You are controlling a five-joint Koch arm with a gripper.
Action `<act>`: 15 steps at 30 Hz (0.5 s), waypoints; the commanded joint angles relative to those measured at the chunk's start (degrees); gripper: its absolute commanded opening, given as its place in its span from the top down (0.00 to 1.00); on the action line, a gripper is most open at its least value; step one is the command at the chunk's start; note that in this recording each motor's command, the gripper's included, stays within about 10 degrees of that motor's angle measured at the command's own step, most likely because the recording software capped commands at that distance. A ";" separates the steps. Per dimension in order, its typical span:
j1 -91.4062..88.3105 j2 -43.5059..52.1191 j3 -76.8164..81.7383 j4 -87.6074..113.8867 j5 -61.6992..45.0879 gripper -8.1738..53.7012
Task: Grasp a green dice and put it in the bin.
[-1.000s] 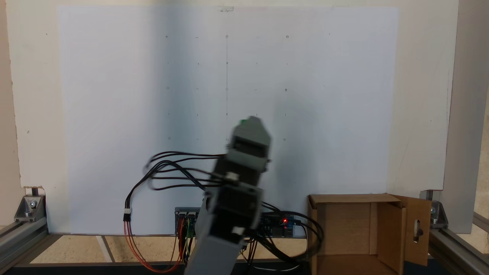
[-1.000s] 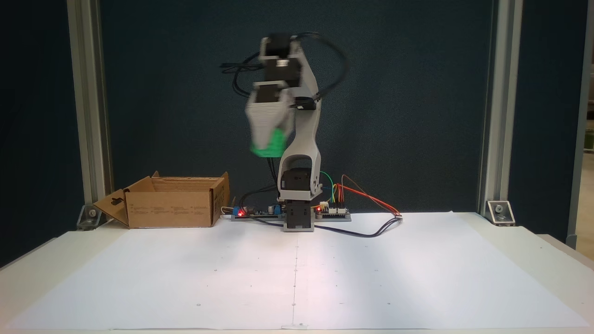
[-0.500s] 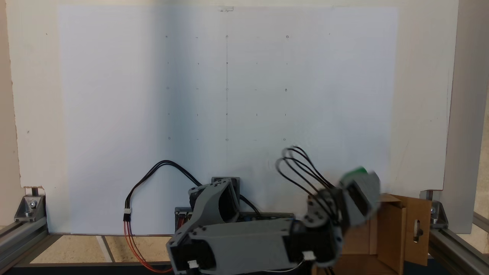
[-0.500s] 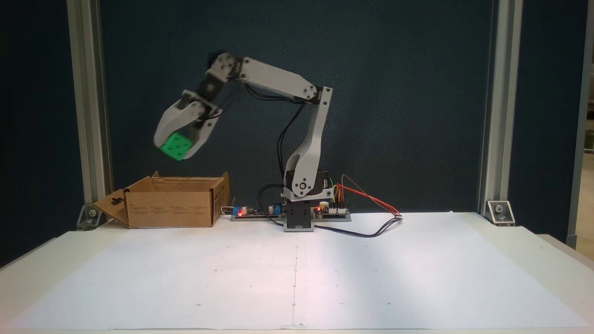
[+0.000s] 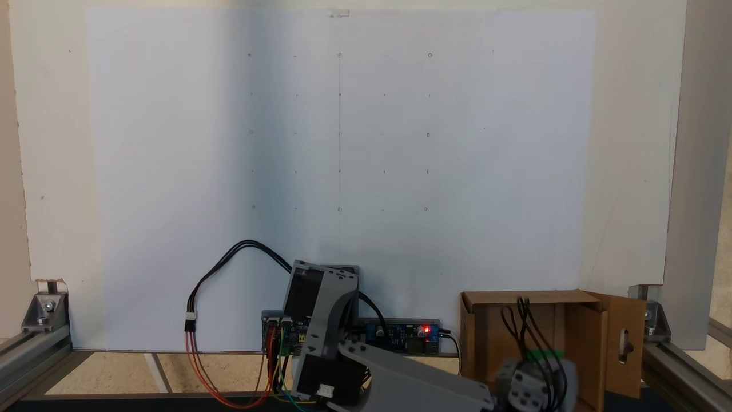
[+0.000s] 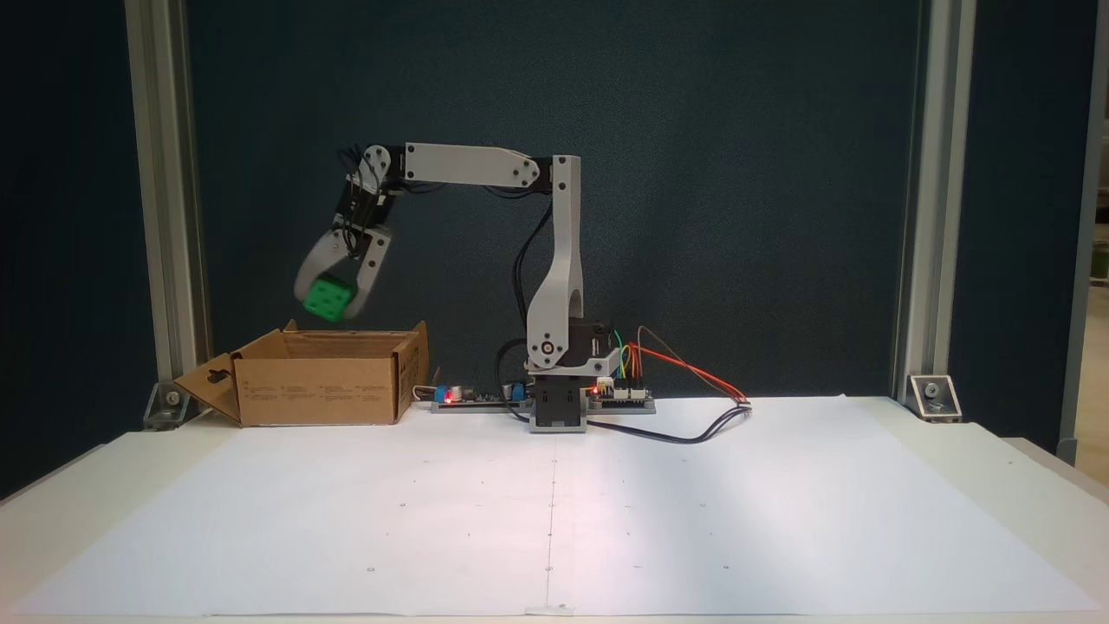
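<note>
Counted one small bright green dice (image 6: pixel 327 299), clamped between the closed-in jaws of the one grey gripper (image 6: pixel 333 308), clear of the white paper-covered surface (image 6: pixel 554 511). Directly below the gripper, apart from it, sat one open brown cardboard bin (image 6: pixel 316 390) with flaps.

green dice (image 6: pixel 327 299): one
bin (image 6: pixel 316 390): one
arm (image 6: pixel 554 260): one
claw (image 6: pixel 329 310): one
paper sheet (image 6: pixel 554 511): one

arm (image 6: pixel 554 260): pale grey links | black servos | black cables | rounded grey claw (image 6: pixel 333 303)
</note>
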 commanded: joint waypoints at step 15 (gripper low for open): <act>-0.18 -3.34 -1.93 0.79 -1.23 0.16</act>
